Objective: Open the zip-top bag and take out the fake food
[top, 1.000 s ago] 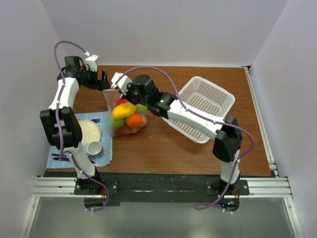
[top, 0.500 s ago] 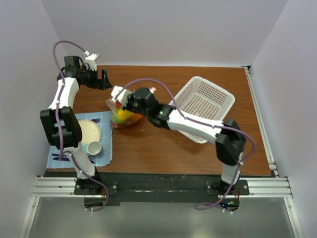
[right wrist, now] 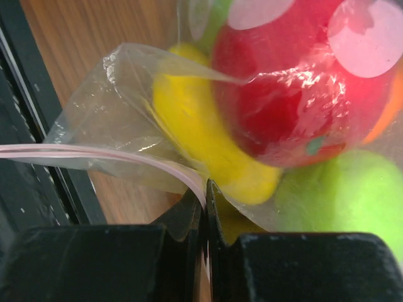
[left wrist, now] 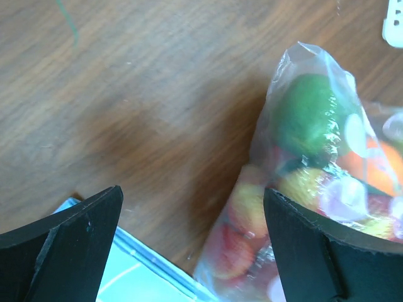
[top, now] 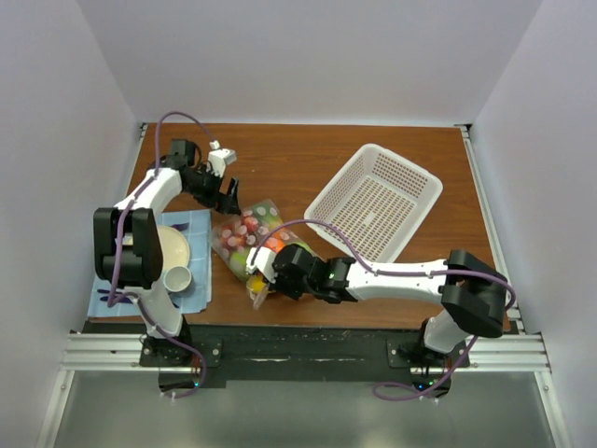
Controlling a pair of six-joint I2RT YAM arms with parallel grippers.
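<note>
Pinching the zip strip close to the counter's [top: 317, 154] near edge, the right claw [right wrist: 203, 192] has its fingers pressed together on the zip-top bag [top: 244, 245]. The bag lies on the wood, the fake food [right wrist: 296, 94] packed inside it: red, yellow, green. Just past it, the left claw [left wrist: 192, 192] hangs spread wide over the bag's far end. Farther right sits the white mesh basket [top: 378, 201].
</note>
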